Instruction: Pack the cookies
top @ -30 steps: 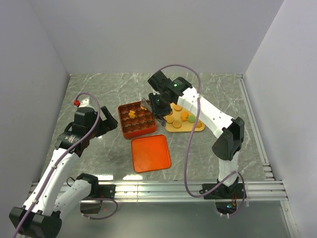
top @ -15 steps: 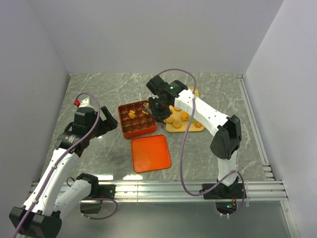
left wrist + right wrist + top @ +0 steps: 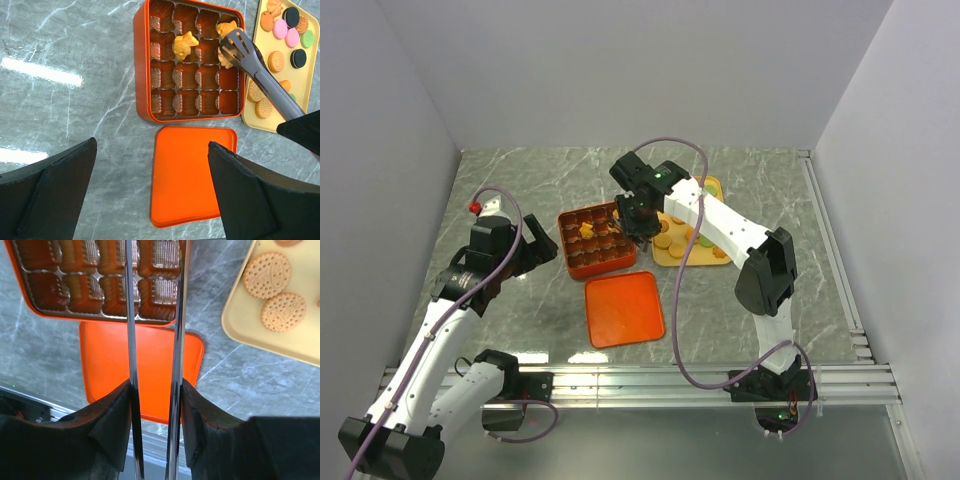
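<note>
**Desk:** Status on the packing at that point?

**Operator:** Mid-placement. My right jaws were clamped on the tongs [image 3: 265,82], and the tong tips were at one tan cookie [image 3: 225,58] at the gridded box [image 3: 142,75], in the column of cells nearest the tray. I couldn't tell whether it had touched down yet or whether the tips had let go. Two cookies [image 3: 184,44] already sat in cells; the rest [image 3: 275,61] lay on the yellow tray [image 3: 252,127] just beside the box.

**Desk:** And your left side?

**Operator:** Left jaws were spread wide, gripping nothing, hovering over the counter [image 3: 75,60]. The lid [image 3: 187,175] lay flat just beside the box, not on it.

**Desk:** What did the next move call for?

**Operator:** By my judgement, making sure that cookie was down and released, then lifting the tips clear of that cell. After that, a trip to the tray for another. Most cells were empty, so the job was barely begun, and the lid could wait.
</note>
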Controlling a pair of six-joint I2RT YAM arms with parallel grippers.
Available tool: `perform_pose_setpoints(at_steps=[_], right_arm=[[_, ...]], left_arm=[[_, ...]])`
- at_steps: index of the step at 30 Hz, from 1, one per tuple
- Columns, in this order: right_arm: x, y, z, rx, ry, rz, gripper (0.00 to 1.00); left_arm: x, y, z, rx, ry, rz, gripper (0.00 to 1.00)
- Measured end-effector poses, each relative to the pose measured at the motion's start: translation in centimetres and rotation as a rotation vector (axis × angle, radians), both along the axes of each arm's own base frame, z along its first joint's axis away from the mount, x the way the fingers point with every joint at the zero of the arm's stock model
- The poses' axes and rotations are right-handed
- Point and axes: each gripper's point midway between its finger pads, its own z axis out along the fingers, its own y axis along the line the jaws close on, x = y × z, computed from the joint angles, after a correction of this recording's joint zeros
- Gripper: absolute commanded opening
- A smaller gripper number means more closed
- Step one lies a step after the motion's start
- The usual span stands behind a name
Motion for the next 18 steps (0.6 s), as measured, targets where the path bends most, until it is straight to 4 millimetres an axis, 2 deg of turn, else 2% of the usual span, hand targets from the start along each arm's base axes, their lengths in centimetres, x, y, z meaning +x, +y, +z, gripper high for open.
perform_pose_setpoints(at_steps=[18], right_arm=[[0.86,-0.39,1.19,-0.011,-0.045,-0.023,0.54]], left_arm=[[0.00,0.00,0.00,0.000,0.000,0.000,0.99]])
